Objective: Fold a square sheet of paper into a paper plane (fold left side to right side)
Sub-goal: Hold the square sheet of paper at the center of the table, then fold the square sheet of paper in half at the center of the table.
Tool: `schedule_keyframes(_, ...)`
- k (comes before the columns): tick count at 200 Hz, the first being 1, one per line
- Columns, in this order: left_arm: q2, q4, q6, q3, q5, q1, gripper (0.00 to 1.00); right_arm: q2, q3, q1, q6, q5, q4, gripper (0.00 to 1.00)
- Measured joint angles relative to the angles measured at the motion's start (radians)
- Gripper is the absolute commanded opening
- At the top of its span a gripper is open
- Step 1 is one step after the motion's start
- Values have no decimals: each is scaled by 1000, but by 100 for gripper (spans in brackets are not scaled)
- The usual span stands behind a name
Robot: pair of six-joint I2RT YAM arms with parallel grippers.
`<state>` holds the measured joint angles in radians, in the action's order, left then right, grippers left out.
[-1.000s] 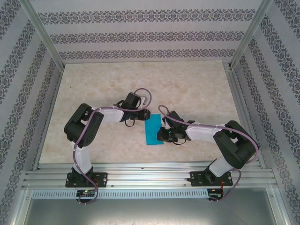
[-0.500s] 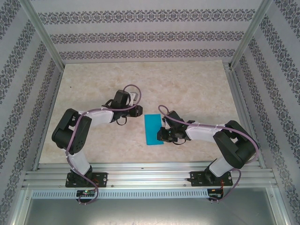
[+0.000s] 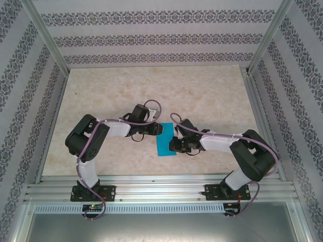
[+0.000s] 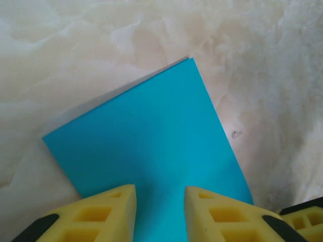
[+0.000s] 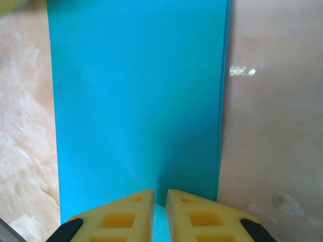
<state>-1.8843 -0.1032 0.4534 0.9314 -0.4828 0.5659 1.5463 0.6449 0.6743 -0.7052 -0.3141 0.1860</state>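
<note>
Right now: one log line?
paper: folded, flat on table | left claw: part open over paper | right claw: nearly shut at paper edge

The paper (image 4: 151,146) is bright blue. The surface (image 3: 202,91) is creamy marble. The jaws are yellow.

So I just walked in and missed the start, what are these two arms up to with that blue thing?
They are folding a sheet of cyan paper that lies flat on the table, now a narrow rectangle, seemingly folded in half. The right gripper sits low at the paper's right edge, jaws nearly together over it. The left gripper is at the far left corner with a small gap between its fingers. No plane shape yet.
</note>
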Motion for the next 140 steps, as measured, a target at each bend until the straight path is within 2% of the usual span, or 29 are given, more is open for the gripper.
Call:
schedule_keyframes(46,-9,0,0,8,9,0,31,-101,-15,0,32,41,50,17)
schedule_keyframes(83,-8,0,0,7,13,0,31,-200,-29,20,60,40,-16,16)
schedule_keyframes(111,-8,0,0,7,20,5,31,-182,-32,79,91,34,-98,15)
schedule_keyframes(140,-9,0,0,7,24,6,30,-80,-14,128,153,28,-143,15)
